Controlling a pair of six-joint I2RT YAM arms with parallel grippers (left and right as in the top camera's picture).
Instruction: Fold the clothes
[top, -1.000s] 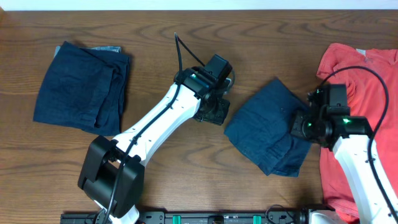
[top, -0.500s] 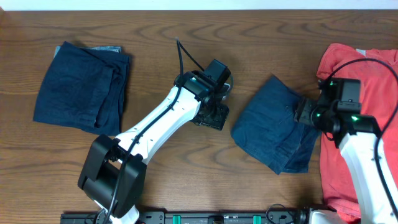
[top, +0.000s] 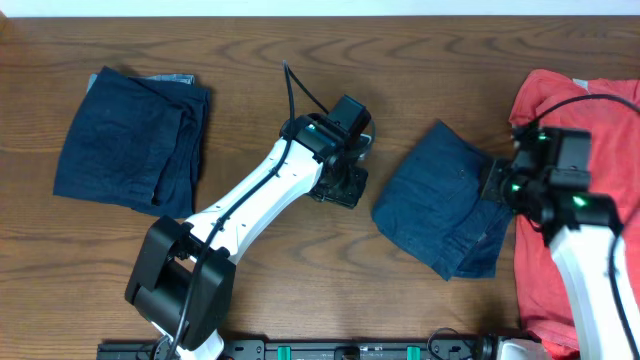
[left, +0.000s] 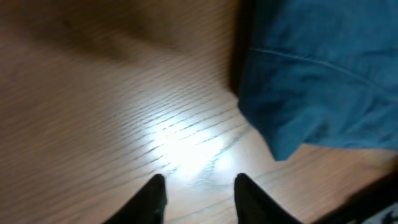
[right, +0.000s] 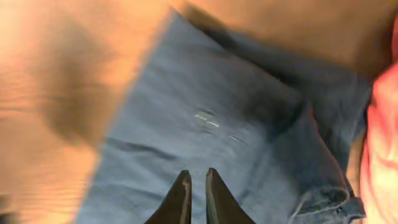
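Observation:
A folded navy pair of shorts (top: 130, 140) lies at the table's left. A second navy garment (top: 440, 205), folded roughly, lies right of centre; it also shows in the right wrist view (right: 205, 112) and at the upper right of the left wrist view (left: 317, 68). My left gripper (top: 340, 185) is open and empty over bare wood, just left of that garment (left: 199, 186). My right gripper (top: 495, 185) is at the garment's right edge. Its fingers (right: 196, 177) are close together well above the cloth, with nothing seen pinched between them.
A coral-red garment (top: 590, 150) lies spread at the table's right edge, under the right arm, and shows at the right edge of the right wrist view (right: 382, 143). Bare brown wood (top: 300, 270) lies between the two navy garments.
The right-hand navy garment slid a little to the right as my right gripper moved up and forward. My left arm has barely moved.

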